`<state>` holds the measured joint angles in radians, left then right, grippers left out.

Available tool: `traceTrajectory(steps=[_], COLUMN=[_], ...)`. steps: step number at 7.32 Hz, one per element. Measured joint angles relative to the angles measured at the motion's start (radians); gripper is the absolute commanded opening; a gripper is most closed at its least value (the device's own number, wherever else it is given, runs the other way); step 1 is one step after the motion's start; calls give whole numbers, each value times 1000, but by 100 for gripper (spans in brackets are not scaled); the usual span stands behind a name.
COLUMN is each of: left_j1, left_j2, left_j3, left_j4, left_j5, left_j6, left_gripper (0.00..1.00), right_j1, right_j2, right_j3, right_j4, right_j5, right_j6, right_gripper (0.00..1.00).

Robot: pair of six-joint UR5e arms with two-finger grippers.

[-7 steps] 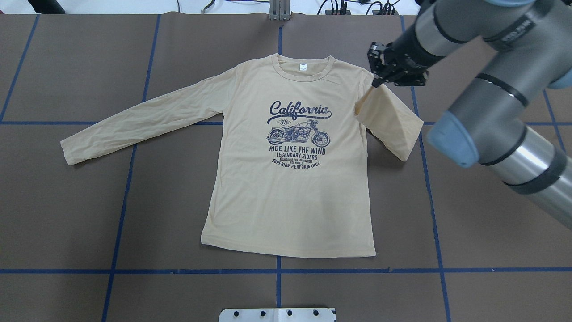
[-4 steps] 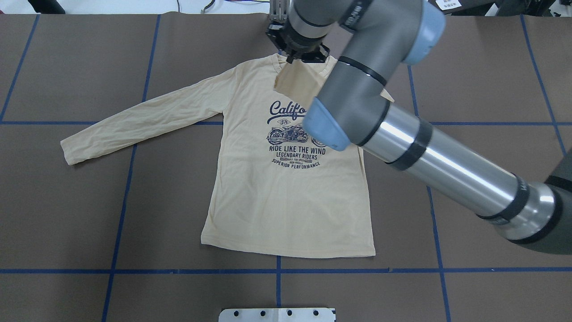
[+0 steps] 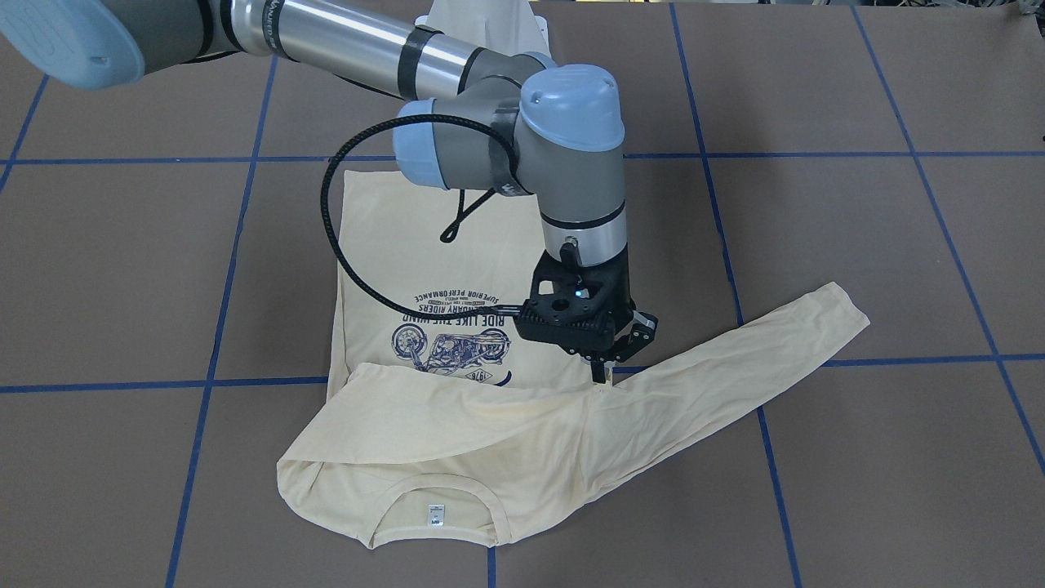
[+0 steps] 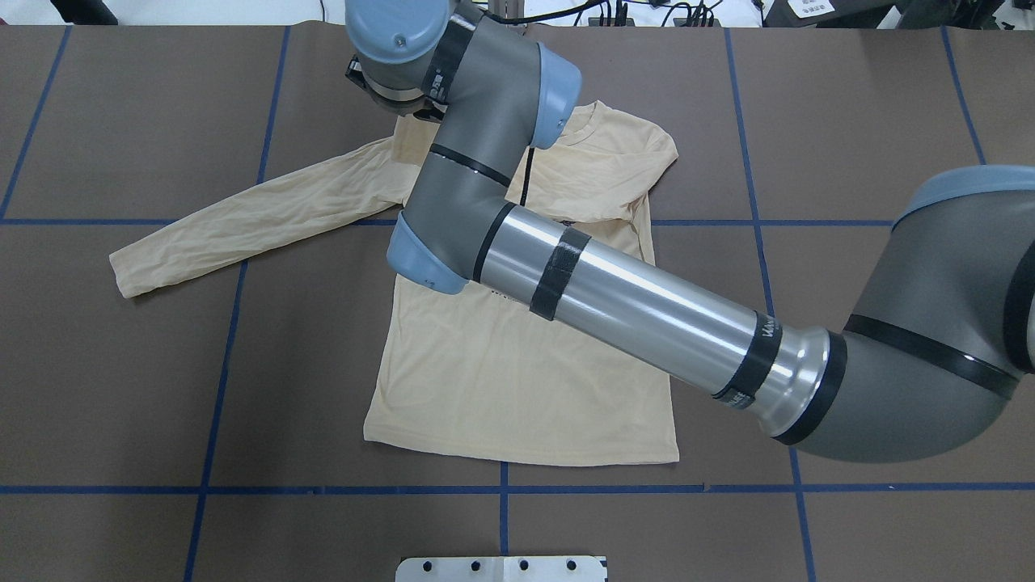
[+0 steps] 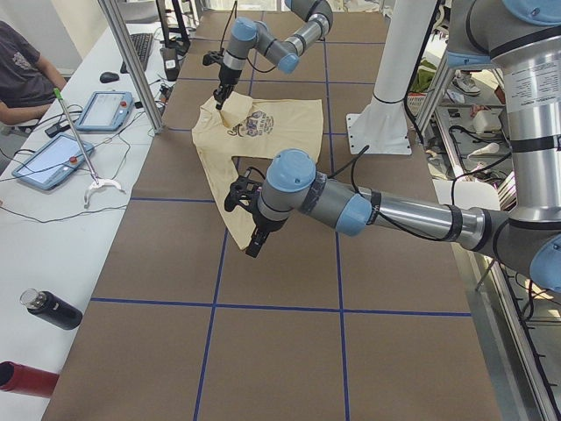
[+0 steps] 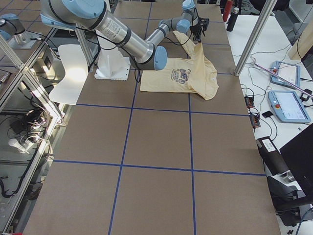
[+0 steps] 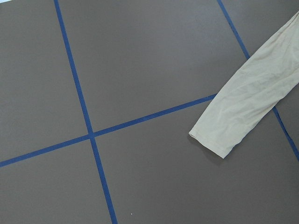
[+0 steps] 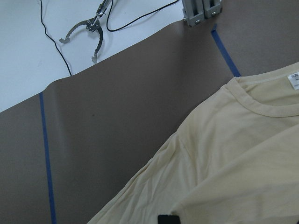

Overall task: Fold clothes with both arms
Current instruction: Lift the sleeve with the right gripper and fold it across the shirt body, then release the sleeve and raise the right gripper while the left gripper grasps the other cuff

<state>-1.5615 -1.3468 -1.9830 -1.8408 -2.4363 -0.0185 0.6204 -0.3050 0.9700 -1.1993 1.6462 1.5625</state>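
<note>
The cream long-sleeved T-shirt [image 4: 517, 380] lies flat, front up, on the brown table. My right arm reaches across it. My right gripper [image 3: 606, 371] is shut on the cuff of the right sleeve [image 3: 457, 433] and holds it well above the shirt's left shoulder. That sleeve is drawn across the chest and covers the top of the navy print [image 3: 445, 347]. The overhead view hides this gripper under the wrist. The left sleeve [image 4: 242, 218] lies stretched out. My left gripper [image 5: 253, 246] hovers by that sleeve's cuff [image 7: 210, 137]; I cannot tell if it is open.
Blue tape lines [image 4: 218, 364] grid the brown table. A white base plate [image 4: 501, 568] sits at the near edge and a metal post [image 4: 505, 16] at the far edge. A side bench holds tablets [image 5: 53, 158], bottles [image 5: 53, 309] and a seated person [image 5: 22, 61].
My right gripper has carried the right sleeve from the right shoulder across the neckline to the left shoulder. The sleeve now lies over the chest. The left sleeve has not moved.
</note>
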Motion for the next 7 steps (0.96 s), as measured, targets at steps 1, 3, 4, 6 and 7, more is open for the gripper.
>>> traceTrajectory(steps=[1,3,4,6,7], left_j1=[2,31,71,175,208], left_j2=[-2,-14,-30,-80,-107], left_j3=[1,9,17,99,175], left_j4=[0,-1,-19,-157,-253], left_j5=[-1,-42,-57,-37,-5], left_j6=[0,-70,-147,-321,-389], left_gripper=[99,99,99,99,99], right_j1=[-26,-49,-50,-16,24], right_j2=[32,67,77,65,1], right_j3=[-60,-111,-116,-72,27], right_j4=[36,56,57,18,-42], right_j5=[-34,-66,-66,8,97], right_j6=[5,31,61,113,123], right_gripper=[100,100,100,99,99])
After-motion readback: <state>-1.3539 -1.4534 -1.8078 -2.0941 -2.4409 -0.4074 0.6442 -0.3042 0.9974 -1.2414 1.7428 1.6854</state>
